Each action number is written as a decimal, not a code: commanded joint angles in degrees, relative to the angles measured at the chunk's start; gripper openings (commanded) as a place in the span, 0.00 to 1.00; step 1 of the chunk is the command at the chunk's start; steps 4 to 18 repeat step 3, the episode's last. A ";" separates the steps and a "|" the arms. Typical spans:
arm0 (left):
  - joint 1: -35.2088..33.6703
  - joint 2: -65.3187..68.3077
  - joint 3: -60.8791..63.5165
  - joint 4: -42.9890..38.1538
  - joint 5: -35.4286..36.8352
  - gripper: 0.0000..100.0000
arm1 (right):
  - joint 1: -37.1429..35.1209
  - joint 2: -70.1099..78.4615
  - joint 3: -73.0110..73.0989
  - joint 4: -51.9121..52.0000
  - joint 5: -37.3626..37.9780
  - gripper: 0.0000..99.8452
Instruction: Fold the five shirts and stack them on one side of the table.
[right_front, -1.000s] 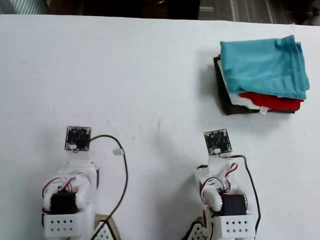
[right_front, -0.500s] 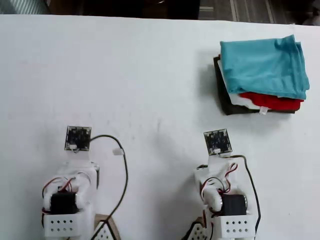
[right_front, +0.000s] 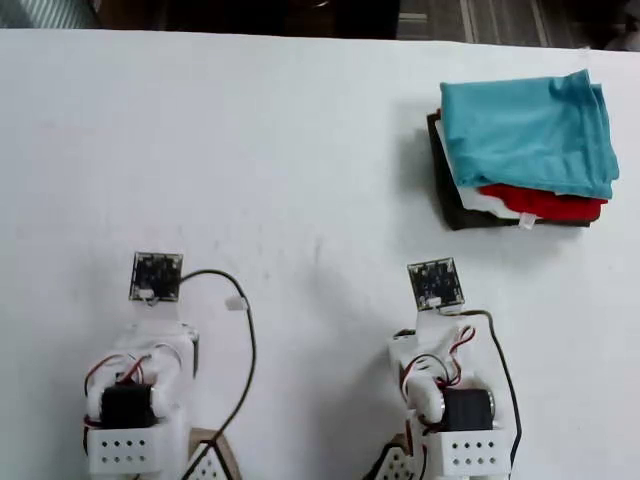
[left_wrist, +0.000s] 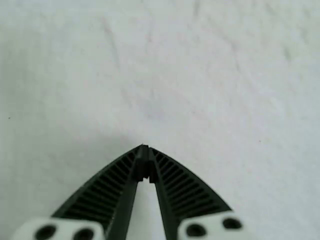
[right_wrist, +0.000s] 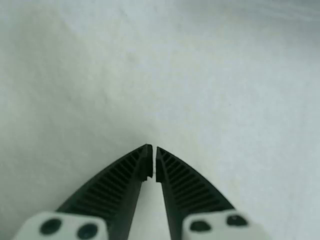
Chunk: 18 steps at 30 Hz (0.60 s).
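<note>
Shirt stack (right_front: 525, 150) sits at the far right of the white table (right_front: 220, 130), its slightly longer side running left to right. A teal shirt (right_front: 530, 125) is on top, with white, red and dark layers showing beneath; I can't confirm a fifth. It lies far and to the right of my right arm (right_front: 445, 400), which is clearly nearer than my left arm (right_front: 135, 400). Both arms are tucked at the near edge. The left gripper (left_wrist: 144, 162) and right gripper (right_wrist: 152, 162) are clenched on nothing. A small white tag (right_front: 527, 222) pokes out of the stack; I can read no writing on it.
</note>
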 joint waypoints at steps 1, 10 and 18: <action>0.53 -1.23 1.27 0.18 0.53 0.03 | 0.22 -0.13 0.53 0.31 -0.44 0.02; 0.53 -1.23 1.27 0.18 0.53 0.03 | 0.22 -0.13 0.53 0.31 -0.44 0.02; 0.53 -1.23 1.27 0.18 0.53 0.03 | 0.22 -0.13 0.53 0.31 -0.44 0.02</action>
